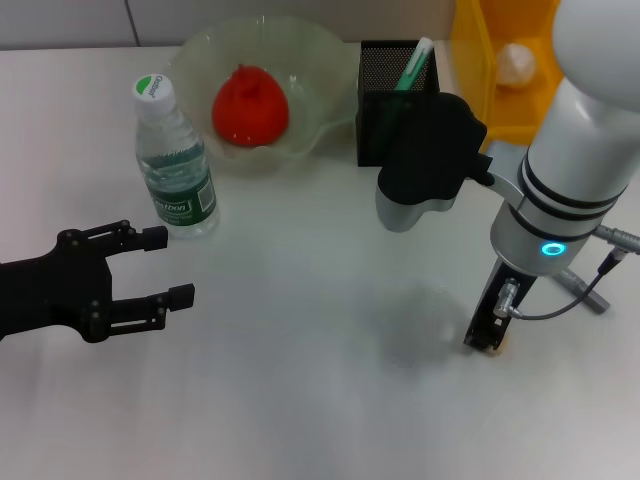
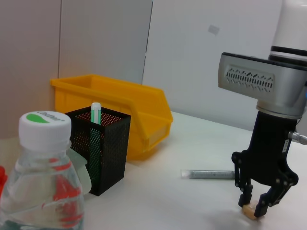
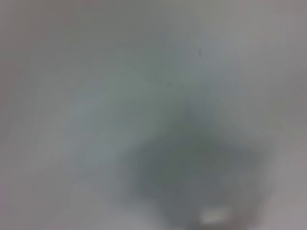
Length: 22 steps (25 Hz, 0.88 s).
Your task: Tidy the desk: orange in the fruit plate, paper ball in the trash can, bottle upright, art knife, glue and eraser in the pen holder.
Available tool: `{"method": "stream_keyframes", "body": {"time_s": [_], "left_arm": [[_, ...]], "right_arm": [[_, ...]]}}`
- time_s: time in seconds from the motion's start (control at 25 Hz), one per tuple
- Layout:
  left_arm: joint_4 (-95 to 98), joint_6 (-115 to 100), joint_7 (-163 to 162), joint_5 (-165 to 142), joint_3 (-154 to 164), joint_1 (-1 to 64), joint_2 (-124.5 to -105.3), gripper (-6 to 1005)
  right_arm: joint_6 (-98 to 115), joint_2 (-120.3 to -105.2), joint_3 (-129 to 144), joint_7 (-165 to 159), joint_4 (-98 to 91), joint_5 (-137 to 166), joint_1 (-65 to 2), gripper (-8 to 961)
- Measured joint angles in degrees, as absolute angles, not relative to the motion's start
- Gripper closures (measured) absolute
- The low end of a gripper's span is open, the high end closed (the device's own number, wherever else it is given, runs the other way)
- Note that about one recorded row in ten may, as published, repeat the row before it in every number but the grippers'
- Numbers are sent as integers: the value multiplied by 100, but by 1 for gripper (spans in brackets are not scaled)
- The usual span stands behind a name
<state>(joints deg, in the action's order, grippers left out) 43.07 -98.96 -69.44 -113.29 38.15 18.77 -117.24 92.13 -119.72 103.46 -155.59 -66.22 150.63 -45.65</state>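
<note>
Our right end effector (image 2: 253, 207) is down at the counter (image 1: 300, 350), its fingers narrowed around the eraser (image 2: 248, 211), which sits on the surface at the fingertips; whether the pads are already pressing on it we cannot tell. Just behind it lies the glue (image 2: 208, 174), flat on the counter. Farther out stands the pen holder (image 1: 385, 95) with the knife (image 1: 411, 65) already in it, and beyond that the trash can (image 1: 500, 70) with the paper ball (image 1: 517, 63) inside. The orange (image 1: 250, 105) rests in the plate (image 1: 200, 60), and the bottle (image 1: 175, 160) stands upright near it. Our left end effector (image 1: 160, 268) hovers spread wide and empty near the bottle. The risk, as we judge it, is the eraser: it is tiny, and an off-centre pinch could squirt it sideways or let it slip out during the lift. A carry toward the holder could also clip the knife sticking out of it, and the left arm, if moved carelessly, could knock the bottle over.
</note>
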Motion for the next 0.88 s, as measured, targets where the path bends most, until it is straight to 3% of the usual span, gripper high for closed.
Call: {"method": "stream_keyframes", "body": {"time_s": [0.48,0.88], "left_arm": [[4296,-9895,-6926,-11328,3814,1898,-11754,198],[4252,-9887,-6950,-11329,3814,1910,-11782,198]], "right_arm": [[9375,-11924,8642,-15489,-7661,15738,-4647,689],[7758,-11924,8066,-15156,-8028,15908,-4812,673]]}}
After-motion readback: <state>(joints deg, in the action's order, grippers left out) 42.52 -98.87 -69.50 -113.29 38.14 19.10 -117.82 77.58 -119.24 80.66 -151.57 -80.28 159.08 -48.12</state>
